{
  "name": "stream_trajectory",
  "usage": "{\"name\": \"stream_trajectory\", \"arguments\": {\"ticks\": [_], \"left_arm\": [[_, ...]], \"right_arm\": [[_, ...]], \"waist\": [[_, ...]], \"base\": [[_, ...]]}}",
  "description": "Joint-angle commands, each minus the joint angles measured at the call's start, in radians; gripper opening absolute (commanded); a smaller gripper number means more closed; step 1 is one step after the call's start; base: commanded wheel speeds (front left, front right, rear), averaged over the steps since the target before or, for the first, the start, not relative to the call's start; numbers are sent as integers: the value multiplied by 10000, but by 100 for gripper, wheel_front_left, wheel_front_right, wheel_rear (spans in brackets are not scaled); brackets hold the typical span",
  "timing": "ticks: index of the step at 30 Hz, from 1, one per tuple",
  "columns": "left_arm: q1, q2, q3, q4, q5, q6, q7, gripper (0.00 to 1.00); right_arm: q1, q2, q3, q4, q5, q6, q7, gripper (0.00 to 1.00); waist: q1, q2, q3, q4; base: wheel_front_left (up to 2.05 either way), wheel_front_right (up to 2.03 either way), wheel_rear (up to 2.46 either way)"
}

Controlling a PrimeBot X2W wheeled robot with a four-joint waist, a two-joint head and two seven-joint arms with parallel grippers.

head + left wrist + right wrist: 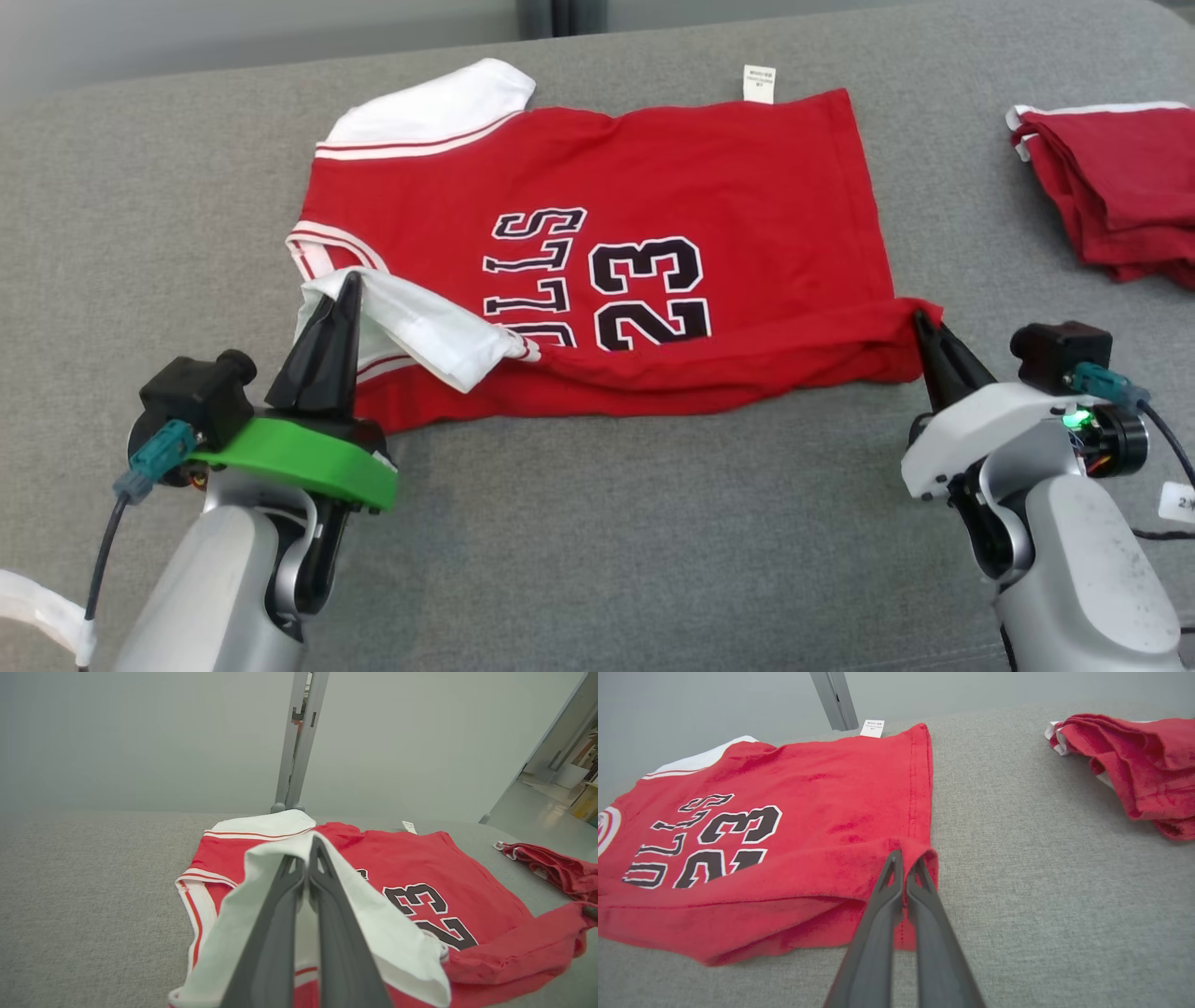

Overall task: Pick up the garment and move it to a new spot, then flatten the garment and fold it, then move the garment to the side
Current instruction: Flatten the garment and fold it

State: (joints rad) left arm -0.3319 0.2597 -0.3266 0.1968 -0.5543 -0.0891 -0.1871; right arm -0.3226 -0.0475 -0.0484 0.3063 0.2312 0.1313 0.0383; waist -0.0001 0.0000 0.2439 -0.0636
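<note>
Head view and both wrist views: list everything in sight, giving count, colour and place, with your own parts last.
jersey: one, red with white sleeves and black "23", spread mid-surface, near edge lifted
care label: one, white, at the jersey's far edge
folded garment: one, red with white trim, on the surface to the right, apart from the jersey
padded surface: one, grey, under everything
metal post: one, grey, behind the surface
left gripper: one, dark fingers, shut on the jersey's near sleeve
right gripper: one, dark fingers, shut on the jersey's near right corner
</note>
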Motion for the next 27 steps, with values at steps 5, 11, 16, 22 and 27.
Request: {"name": "stream_trajectory", "arguments": {"ticks": [5,11,16,22,27], "left_arm": [[-754,-48,66,795,136,-63,-268,0],[-1378,-135,48,1520,219,-102,-442,0],[-1916,-260,224,1926,342,-33,-641,100],[-2041,-393,403,2054,428,-129,-768,100],[-1369,-408,598,1732,409,-171,-783,100]], "right_arm": [[-840,-42,164,867,43,-12,-391,0],[-1511,-43,211,1617,222,-12,-1002,71],[-2019,-43,364,2063,415,-12,-1893,100],[-2306,-43,286,2250,396,-12,-2720,100],[-1913,-42,-36,1789,-160,-12,-2948,100]], "waist": [[1,0,432,-284],[1,0,633,-313],[1,0,736,-353],[1,0,728,-392],[1,0,544,-354]], "base": [[0,0,0],[0,0,0],[0,0,0],[0,0,0],[0,0,0]]}}
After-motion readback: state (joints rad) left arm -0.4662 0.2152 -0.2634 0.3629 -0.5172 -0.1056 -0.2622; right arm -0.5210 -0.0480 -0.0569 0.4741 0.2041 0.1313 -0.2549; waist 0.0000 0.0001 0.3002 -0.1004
